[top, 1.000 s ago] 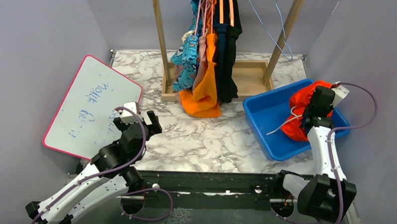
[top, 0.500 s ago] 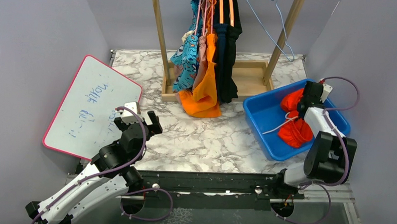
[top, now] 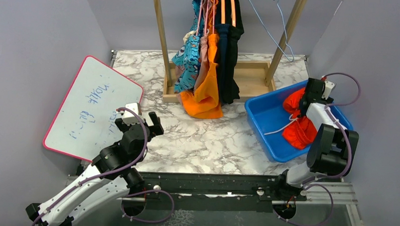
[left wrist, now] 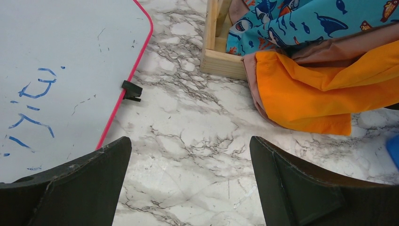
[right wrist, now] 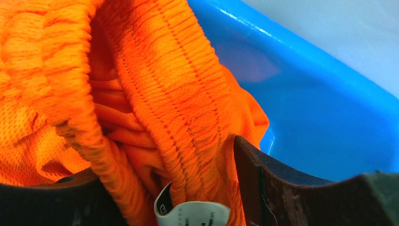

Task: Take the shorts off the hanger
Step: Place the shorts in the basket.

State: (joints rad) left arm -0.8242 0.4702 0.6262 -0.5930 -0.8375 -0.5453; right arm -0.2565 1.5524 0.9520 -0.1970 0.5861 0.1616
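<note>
Red-orange shorts (top: 299, 130) lie bunched in the blue bin (top: 266, 115). My right gripper (top: 305, 103) is down in the bin over them. In the right wrist view its jaws stand apart, open, with the ribbed waistband (right wrist: 188, 103) and a white label lying loosely between them (right wrist: 160, 165). Blue cartoon-print shorts (top: 187, 62), pink shorts (top: 204, 53), bright orange shorts (top: 206, 97) and dark navy shorts (top: 231, 59) hang on the wooden rack (top: 160, 36); their hangers are mostly cut off at the top. My left gripper (top: 139, 125) hovers open over the marble, empty (left wrist: 190, 155).
A pink-edged whiteboard (top: 92, 106) lies at the left, next to my left gripper. An empty light-blue wire hanger (top: 282, 30) hangs at the rack's right end. Purple walls close in on both sides. The orange shorts' hem (left wrist: 320, 94) drapes over the rack's base.
My right arm swung toward the bin's far side and lowered the red-orange shorts into it. Its jaws have widened around the waistband. The left arm has not moved.
</note>
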